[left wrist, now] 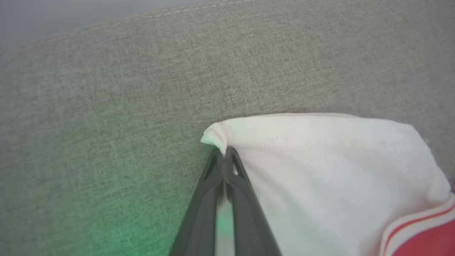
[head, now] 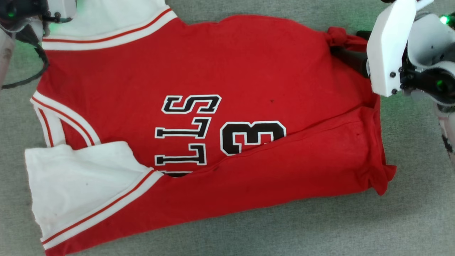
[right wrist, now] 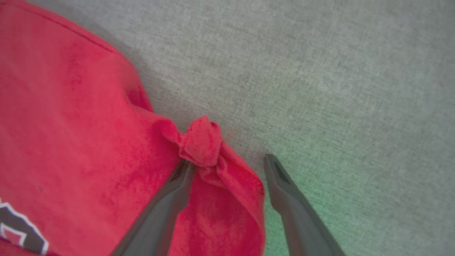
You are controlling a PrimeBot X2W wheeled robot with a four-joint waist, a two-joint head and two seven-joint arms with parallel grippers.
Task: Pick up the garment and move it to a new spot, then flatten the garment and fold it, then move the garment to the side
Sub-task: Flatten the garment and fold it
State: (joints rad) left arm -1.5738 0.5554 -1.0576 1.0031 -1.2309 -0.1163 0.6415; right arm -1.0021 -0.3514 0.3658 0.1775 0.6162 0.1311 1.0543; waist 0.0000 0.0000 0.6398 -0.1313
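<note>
Head view has the garment (head: 249, 64) lying spread across a grey woven fabric surface (head: 249, 234), red with black-and-white lettering (head: 188, 131) across its middle. One long red edge is folded up over the lower part of those letters. White panels edged in thin red stripes sit at the upper left and the lower left (head: 81, 185) of that view. The left jaws are clenched on the garment: in the left wrist view the two dark fingers (left wrist: 209, 185) press together with no gap at their tips, pinching the very corner of the white panel (left wrist: 320, 160), whose fabric bunches into a small peak just past the tips. The rest of that panel lies flat on the grey surface beside the fingers. The right jaws stand wide apart and hold nothing. In the right wrist view, a knotted red corner (right wrist: 201, 142) of the garment sits just beyond the tip of one finger (right wrist: 167, 206), which touches the cloth beneath the knot. A red flap trails down between the two fingers, while the other finger (right wrist: 291, 202) rests apart from the cloth over bare grey surface. In the head view this knot (head: 337, 37) is at the garment's upper right corner, against the right arm's white wrist housing (head: 389, 49).
</note>
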